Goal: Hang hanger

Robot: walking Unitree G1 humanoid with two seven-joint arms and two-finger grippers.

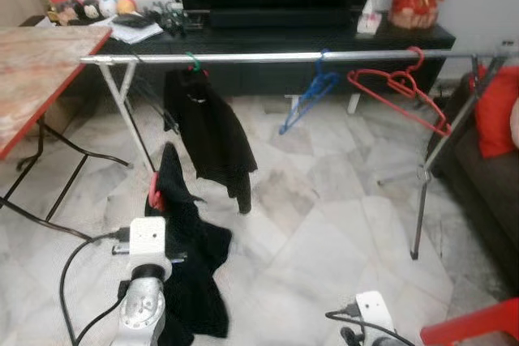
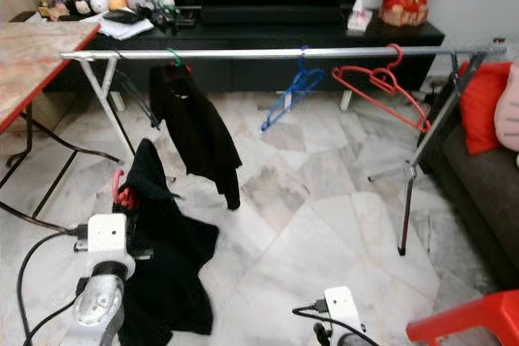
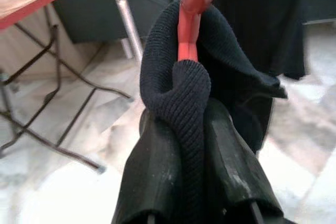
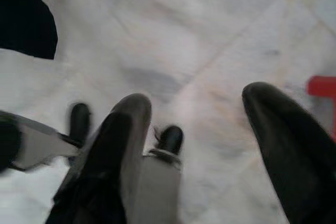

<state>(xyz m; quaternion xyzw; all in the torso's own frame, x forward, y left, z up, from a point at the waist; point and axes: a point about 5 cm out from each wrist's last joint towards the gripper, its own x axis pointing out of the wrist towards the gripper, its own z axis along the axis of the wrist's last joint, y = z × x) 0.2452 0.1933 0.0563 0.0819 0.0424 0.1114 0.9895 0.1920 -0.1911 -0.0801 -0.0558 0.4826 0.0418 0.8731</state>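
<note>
My left gripper (image 3: pixel 190 129) is shut on the neck of a red hanger (image 3: pixel 190 19) that carries a black knit garment (image 1: pixel 190 257). The hanger's red hook (image 1: pixel 154 190) pokes up below the silver clothes rail (image 1: pixel 268 57), near the rail's left end. A black garment on a green hanger (image 1: pixel 207 131) hangs on the rail. Further right along the rail hang an empty blue hanger (image 1: pixel 308 99) and an empty red hanger (image 1: pixel 401 95). My right gripper (image 4: pixel 197 135) is open, low over the marble floor (image 4: pixel 173 35).
A red-edged table (image 1: pixel 36 70) stands at the left with thin metal legs. A black TV bench (image 1: pixel 308 42) with clutter runs behind the rail. A dark sofa with a red cushion (image 1: pixel 496 111) is at the right, and a red stool (image 1: pixel 474 326) is at the lower right.
</note>
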